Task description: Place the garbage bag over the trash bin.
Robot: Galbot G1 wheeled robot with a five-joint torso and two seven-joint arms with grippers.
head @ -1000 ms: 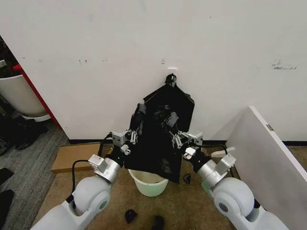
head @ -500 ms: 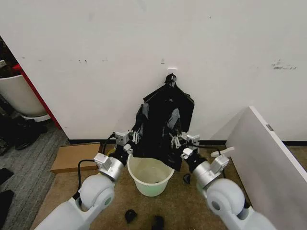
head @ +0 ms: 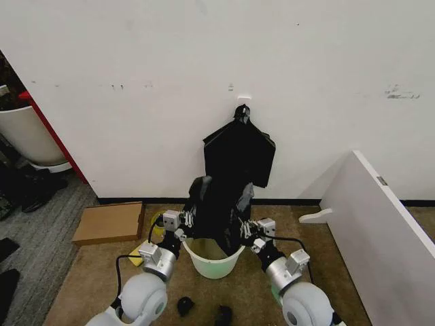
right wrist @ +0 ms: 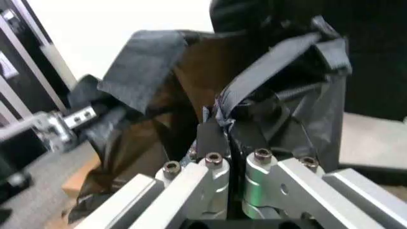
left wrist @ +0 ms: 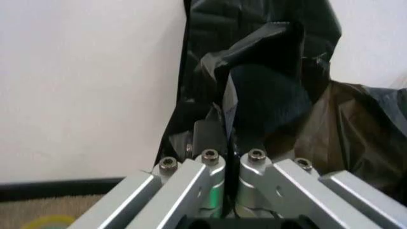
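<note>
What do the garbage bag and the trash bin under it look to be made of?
The garbage bag, pinched by the left gripper and right gripper, looks like thin glossy black plastic film: it crinkles, folds, and shows brownish where light passes through. The trash bin looks like rigid, smooth white moulded plastic, probably matte, with a pale greenish base.

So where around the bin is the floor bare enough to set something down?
Bare carpet lies between the trash bin and the white panel. Crowded: over the bin, where the left pincer and right pincer hold the garbage bag, and in front, by black scraps.
</note>
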